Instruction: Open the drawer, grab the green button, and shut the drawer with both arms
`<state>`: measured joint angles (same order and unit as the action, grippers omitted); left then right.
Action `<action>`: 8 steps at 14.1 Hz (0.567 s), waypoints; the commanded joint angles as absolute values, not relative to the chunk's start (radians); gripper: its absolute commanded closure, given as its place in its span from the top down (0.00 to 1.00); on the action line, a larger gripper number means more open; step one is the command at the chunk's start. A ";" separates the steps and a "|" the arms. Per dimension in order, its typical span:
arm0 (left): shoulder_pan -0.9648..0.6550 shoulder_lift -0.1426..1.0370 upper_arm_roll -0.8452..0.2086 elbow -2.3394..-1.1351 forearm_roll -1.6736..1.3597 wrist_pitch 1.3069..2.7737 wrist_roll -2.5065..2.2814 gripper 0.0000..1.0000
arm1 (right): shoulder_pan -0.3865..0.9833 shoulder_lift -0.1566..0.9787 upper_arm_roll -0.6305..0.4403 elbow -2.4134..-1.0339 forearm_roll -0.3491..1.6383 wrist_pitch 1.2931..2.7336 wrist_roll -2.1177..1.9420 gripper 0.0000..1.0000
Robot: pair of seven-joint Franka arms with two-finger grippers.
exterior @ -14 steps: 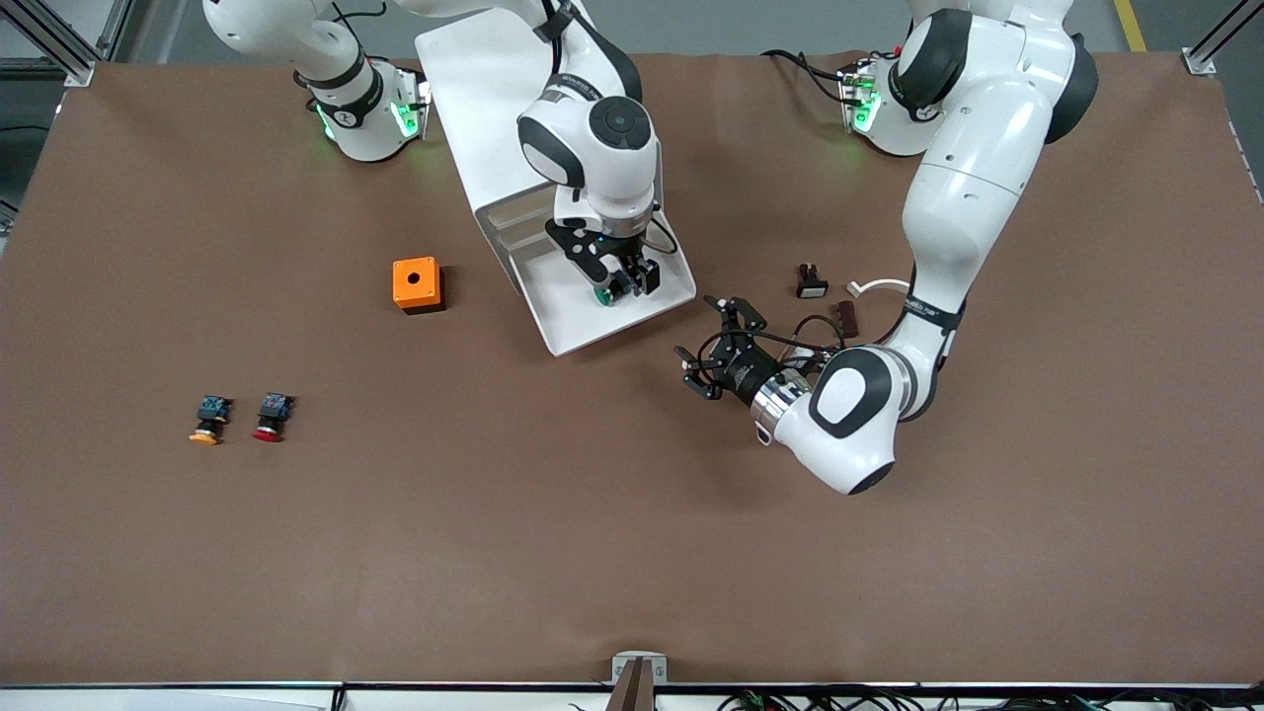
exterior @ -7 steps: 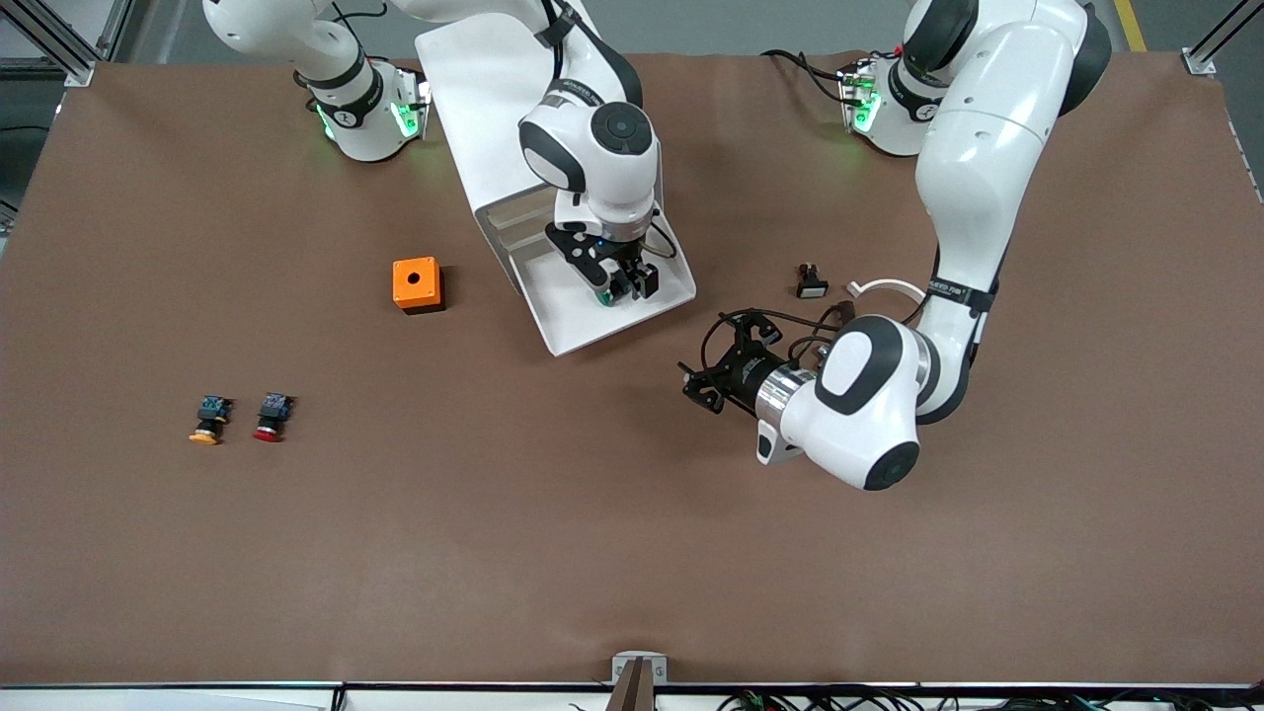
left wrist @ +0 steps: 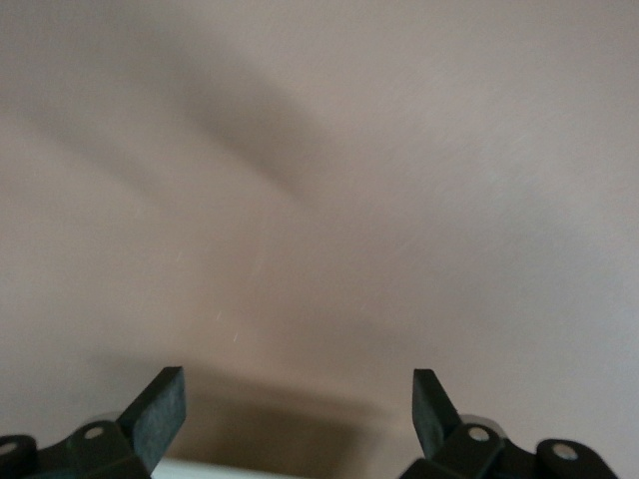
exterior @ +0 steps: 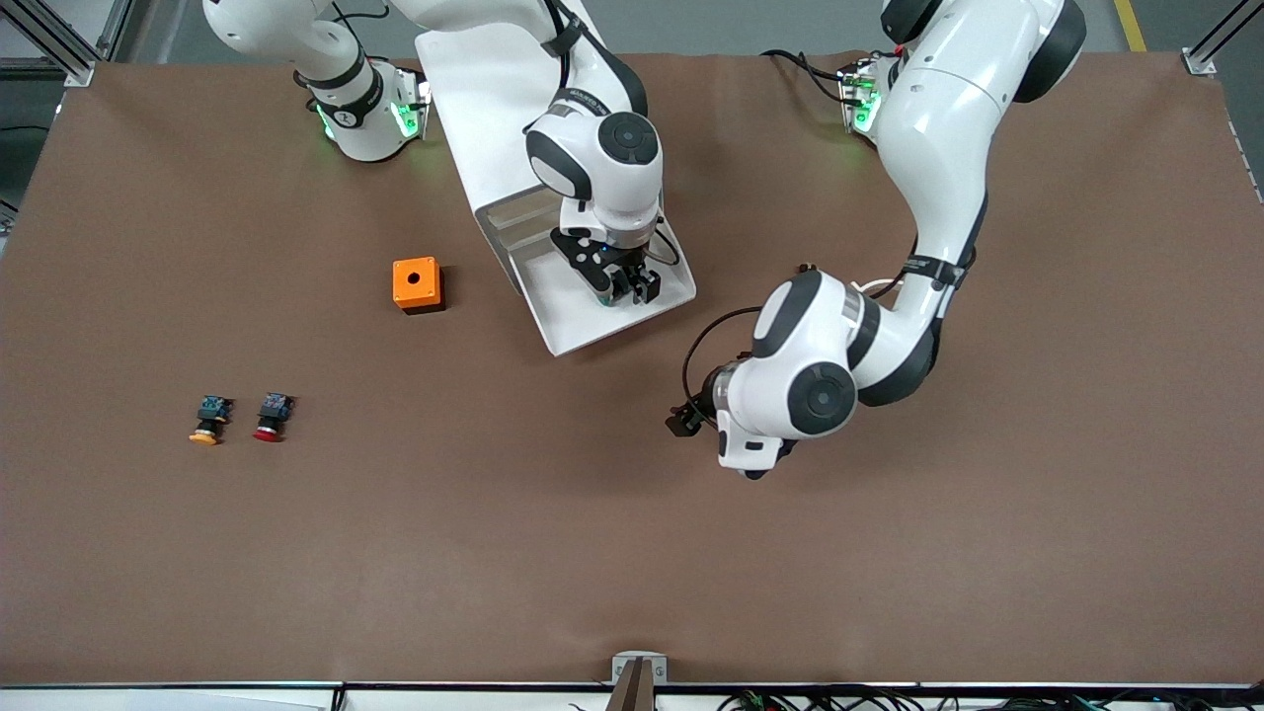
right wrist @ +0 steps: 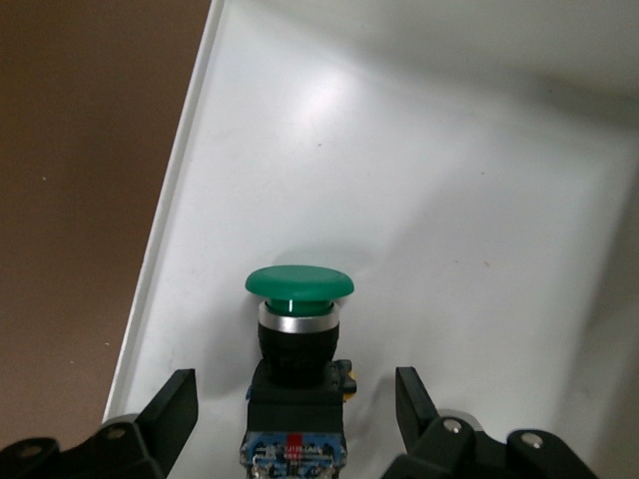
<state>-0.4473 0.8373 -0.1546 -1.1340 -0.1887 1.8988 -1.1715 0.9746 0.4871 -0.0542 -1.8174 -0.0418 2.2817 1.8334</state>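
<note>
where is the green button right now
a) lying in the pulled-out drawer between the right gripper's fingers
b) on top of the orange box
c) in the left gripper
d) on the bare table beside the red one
a: the right wrist view shows the green button lying on the white floor of the open drawer, with the right gripper set astride it, fingers not yet touching it.

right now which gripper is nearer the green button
Right. The right gripper is down in the open drawer, its jaws on either side of the green button. The left gripper is over bare table, nearer the front camera than the drawer.
</note>
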 commanded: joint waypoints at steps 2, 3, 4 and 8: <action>-0.465 0.810 -0.150 -1.164 -0.039 1.976 -1.157 1.00 | 0.986 0.508 -0.061 -1.793 -0.058 2.287 1.858 0.33; -0.468 0.810 -0.149 -1.166 -0.020 1.985 -1.157 1.00 | 0.985 0.508 -0.061 -1.790 -0.058 2.284 1.855 0.15; -0.468 0.810 -0.150 -1.166 0.010 1.991 -1.157 1.00 | 0.985 0.508 -0.061 -1.781 -0.058 2.280 1.855 0.04; -0.477 0.816 -0.160 -1.175 0.077 2.019 -1.167 1.00 | 0.962 0.497 -0.064 -1.752 -0.058 2.255 1.835 0.00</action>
<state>-0.4699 0.8371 -0.1553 -1.1390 0.0469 1.9983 -1.1683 0.9743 0.4876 -0.0610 -1.7949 -0.0418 2.2811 1.8339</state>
